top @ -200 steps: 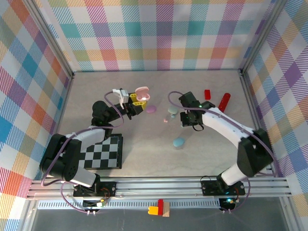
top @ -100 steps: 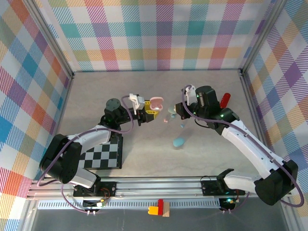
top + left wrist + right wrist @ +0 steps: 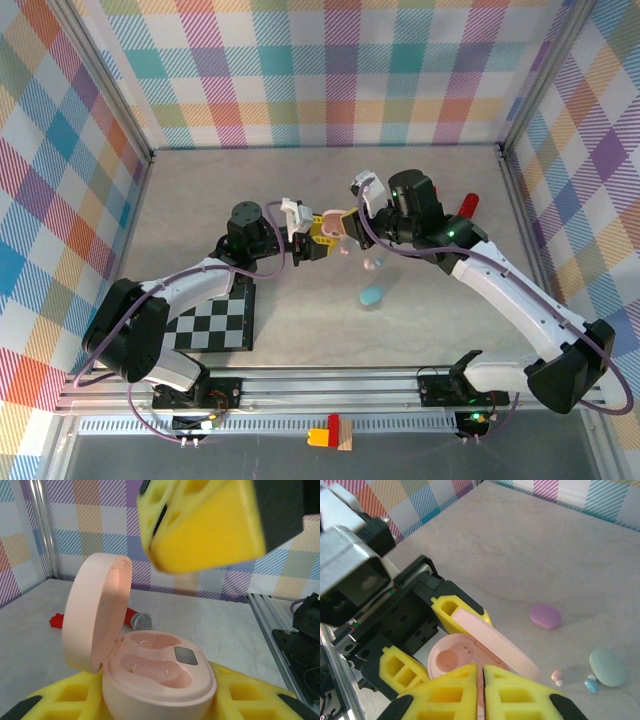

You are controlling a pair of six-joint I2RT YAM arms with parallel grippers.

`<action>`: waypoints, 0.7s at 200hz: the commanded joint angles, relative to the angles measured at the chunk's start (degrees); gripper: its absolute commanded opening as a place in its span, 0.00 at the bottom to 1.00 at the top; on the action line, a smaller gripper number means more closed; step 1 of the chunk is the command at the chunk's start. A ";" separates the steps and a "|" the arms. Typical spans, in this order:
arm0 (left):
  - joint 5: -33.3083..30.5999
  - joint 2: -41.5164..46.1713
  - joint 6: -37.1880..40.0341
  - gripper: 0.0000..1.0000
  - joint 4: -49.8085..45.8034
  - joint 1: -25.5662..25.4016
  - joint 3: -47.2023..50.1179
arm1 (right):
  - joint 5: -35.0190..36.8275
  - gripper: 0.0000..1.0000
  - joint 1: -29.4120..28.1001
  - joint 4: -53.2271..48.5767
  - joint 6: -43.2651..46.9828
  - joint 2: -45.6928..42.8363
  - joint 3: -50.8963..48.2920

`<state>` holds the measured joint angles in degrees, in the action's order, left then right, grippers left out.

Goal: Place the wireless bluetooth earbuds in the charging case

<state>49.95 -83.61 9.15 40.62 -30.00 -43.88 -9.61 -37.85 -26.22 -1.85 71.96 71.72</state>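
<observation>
my left end effector [image 3: 322, 228] is clenched on the pink charging case [image 3: 160, 680], held off the bench [image 3: 545, 540]. its lid stands hinged up and two smooth moulded wells show inside. my right end effector [image 3: 479, 672] hangs just above it with its yellow pads pressed together; i cannot tell whether a bud sits between them. a tiny pink earbud [image 3: 557, 675] and a blue earbud [image 3: 590, 685] lie on the bench beside a mint oval case [image 3: 607, 666].
</observation>
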 commanded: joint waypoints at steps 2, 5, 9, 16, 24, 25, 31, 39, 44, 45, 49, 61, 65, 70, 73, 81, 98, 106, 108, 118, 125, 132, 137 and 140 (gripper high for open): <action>1.64 0.39 -0.91 0.39 2.42 -0.68 -1.61 | -0.37 0.12 -0.21 -0.85 1.77 0.28 0.56; 1.56 0.32 -1.03 0.39 2.71 -0.68 -1.56 | -0.12 0.12 -0.20 -0.71 1.64 0.33 0.26; 1.53 0.15 -1.22 0.39 3.13 -0.68 -1.43 | 0.40 0.12 -0.21 -0.48 1.35 0.37 -0.07; 0.81 -0.26 -1.62 0.39 4.17 -0.68 -1.03 | 1.69 0.12 -0.21 0.15 0.27 0.38 -0.79; -0.19 -1.04 -2.45 0.39 5.96 -0.59 -0.40 | 2.66 0.13 -0.17 0.82 -1.39 0.28 -1.47; -0.29 -1.17 -2.54 0.39 6.27 -0.54 -0.36 | 2.75 0.13 -0.10 0.90 -1.49 0.28 -1.57; -0.38 -1.87 -3.73 0.39 7.87 -0.34 0.00 | 3.23 0.14 -0.03 1.46 -2.87 0.15 -2.06; -0.53 -2.84 -6.00 0.39 10.86 0.13 0.51 | 3.37 0.20 -0.03 1.78 -4.10 -0.06 -2.56; -0.77 -3.46 -7.47 0.39 13.29 0.35 0.83 | 3.30 0.23 0.04 2.10 -4.57 -0.32 -2.81; -0.80 -3.56 -7.74 0.39 13.71 0.36 0.86 | 3.29 0.23 0.00 2.16 -4.66 -0.37 -2.90; -0.90 -4.00 -8.67 0.39 15.41 0.58 1.17 | 3.32 0.26 0.05 2.51 -5.05 -0.77 -3.25; -1.45 -4.93 -10.20 0.39 18.83 1.11 1.66 | 3.93 0.33 0.48 4.50 -6.79 -2.40 -5.09; -1.64 -5.13 -10.36 0.39 19.39 1.21 1.77 | 3.90 0.36 0.89 5.20 -7.50 -3.06 -5.76; -1.74 -5.28 -10.31 0.39 19.49 1.42 1.71 | 4.10 0.40 1.57 5.82 -8.58 -3.81 -6.47; -1.74 -5.33 -10.25 0.39 19.50 1.51 1.69 | 4.23 0.42 2.02 6.12 -9.36 -4.24 -6.89; -2.07 -5.42 -10.12 0.39 19.49 1.93 1.60 | 4.55 0.46 3.50 7.22 -11.66 -5.77 -8.26; -2.68 -5.42 -9.65 0.39 19.58 2.87 1.86 | 5.80 0.53 6.62 10.13 -16.07 -9.60 -11.88; -2.69 -5.42 -9.67 0.39 19.88 3.39 2.08 | 6.92 0.57 8.21 10.63 -17.79 -11.35 -13.42; -2.67 -5.42 -9.74 0.39 19.96 3.57 2.12 | 7.24 0.57 8.62 10.65 -18.25 -11.74 -13.71; -2.64 -5.51 -9.91 0.39 20.68 4.13 2.51 | 9.24 0.59 10.64 10.59 -20.34 -13.77 -15.41; -2.67 -5.51 -10.04 0.39 21.26 4.45 2.74 | 10.61 0.60 12.11 10.30 -21.92 -14.99 -16.53; -2.66 -5.51 -10.27 0.39 21.73 4.71 2.98 | 11.99 0.61 13.66 9.23 -23.40 -15.79 -17.20; -2.66 -5.42 -10.30 0.39 22.06 4.84 3.16 | 13.17 0.61 14.86 7.97 -24.59 -16.09 -17.42; -2.74 -5.42 -10.43 0.39 22.27 4.90 3.26 | 13.96 0.61 15.61 6.90 -25.39 -16.08 -17.44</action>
<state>47.24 -89.10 -0.27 57.80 -26.02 -41.93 -1.65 -26.35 -18.90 -19.18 58.00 56.01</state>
